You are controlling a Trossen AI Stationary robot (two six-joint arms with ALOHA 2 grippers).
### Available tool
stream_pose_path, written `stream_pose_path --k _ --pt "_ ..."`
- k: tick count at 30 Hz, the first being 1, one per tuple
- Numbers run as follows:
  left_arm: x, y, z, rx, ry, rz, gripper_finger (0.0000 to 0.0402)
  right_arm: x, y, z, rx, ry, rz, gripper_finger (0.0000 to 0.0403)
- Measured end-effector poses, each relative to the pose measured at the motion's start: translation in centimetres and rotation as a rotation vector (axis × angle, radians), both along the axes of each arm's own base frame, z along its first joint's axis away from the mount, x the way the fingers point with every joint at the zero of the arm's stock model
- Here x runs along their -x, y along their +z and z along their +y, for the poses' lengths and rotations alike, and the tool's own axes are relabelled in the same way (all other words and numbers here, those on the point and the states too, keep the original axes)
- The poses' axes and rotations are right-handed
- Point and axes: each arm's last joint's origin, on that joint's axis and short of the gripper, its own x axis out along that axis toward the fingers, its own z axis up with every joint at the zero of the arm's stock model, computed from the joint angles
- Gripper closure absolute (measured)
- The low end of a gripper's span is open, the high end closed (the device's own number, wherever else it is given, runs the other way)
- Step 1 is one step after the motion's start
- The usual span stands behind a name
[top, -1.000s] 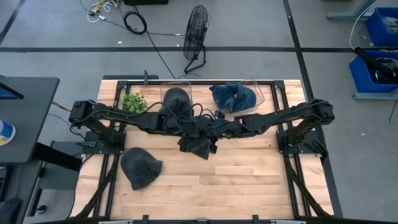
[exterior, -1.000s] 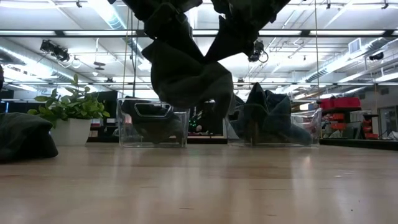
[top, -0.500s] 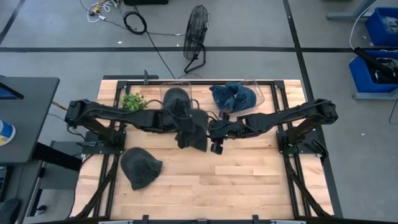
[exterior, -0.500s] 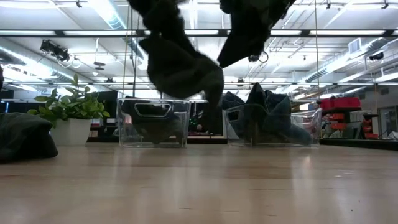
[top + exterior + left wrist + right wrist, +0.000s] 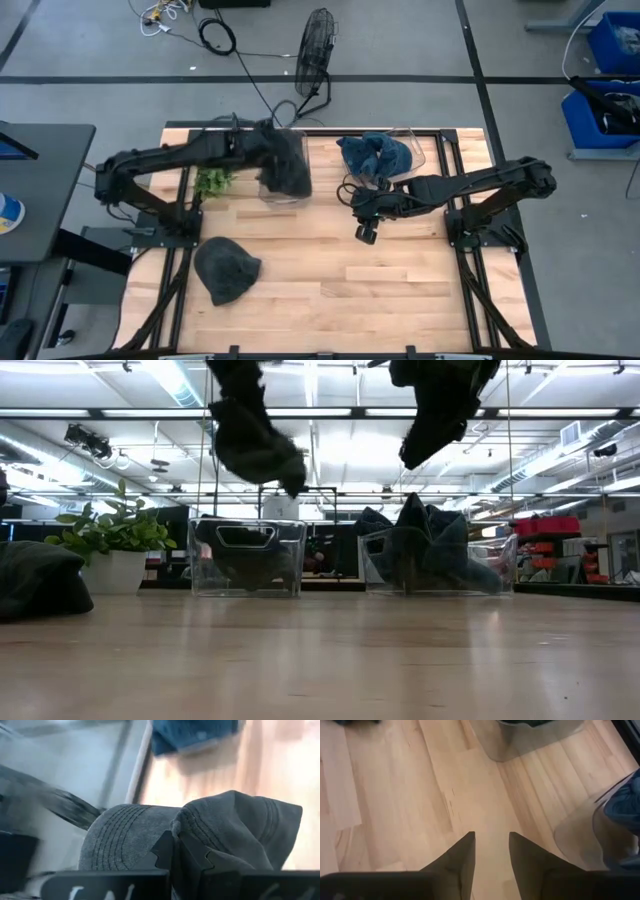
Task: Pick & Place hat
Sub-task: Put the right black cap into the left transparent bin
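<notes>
Grey woven cloth, the hat (image 5: pixel 284 165) hung from the left gripper (image 5: pixel 268 140) over the clear bin (image 5: pixel 281 190) at the tabletop's (image 5: pixel 400 290) far edge in the high view, presumably carried there for dropping in, while the right gripper (image 5: pixel 364 235) hovered empty near mid-table. From the low view the hat (image 5: pixel 250 435) drooped with its long axis slanting down to the right, loose end down, well above the bin (image 5: pixel 247 557). In the left wrist view the fingers (image 5: pixel 165 851) pinched a fold of hat (image 5: pixel 235 827); the right wrist view showed narrowly parted fingers (image 5: pixel 462 862) over bare wood.
</notes>
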Motion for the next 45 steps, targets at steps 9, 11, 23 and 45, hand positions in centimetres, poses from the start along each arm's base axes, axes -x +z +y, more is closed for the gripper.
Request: stream_pose_path --k 9,11,23,45 --pt "0.8 -3.8 5.6 0.176 0.065 0.034 0.0384 0.0 0.0 0.0 0.0 0.0 -0.004 0.028" --pt "1.0 -4.5 6.6 0.23 0.061 0.031 0.0384 0.0 0.0 0.0 0.006 -0.003 -0.007 0.028" --pt "1.2 -9.2 10.5 0.444 0.189 0.074 0.0379 -0.1 0.1 0.0 0.005 -0.004 -0.018 0.028" --pt "0.9 -5.4 8.9 0.265 0.0 -0.077 0.0388 -0.2 0.1 0.0 0.01 -0.003 -0.027 0.028"
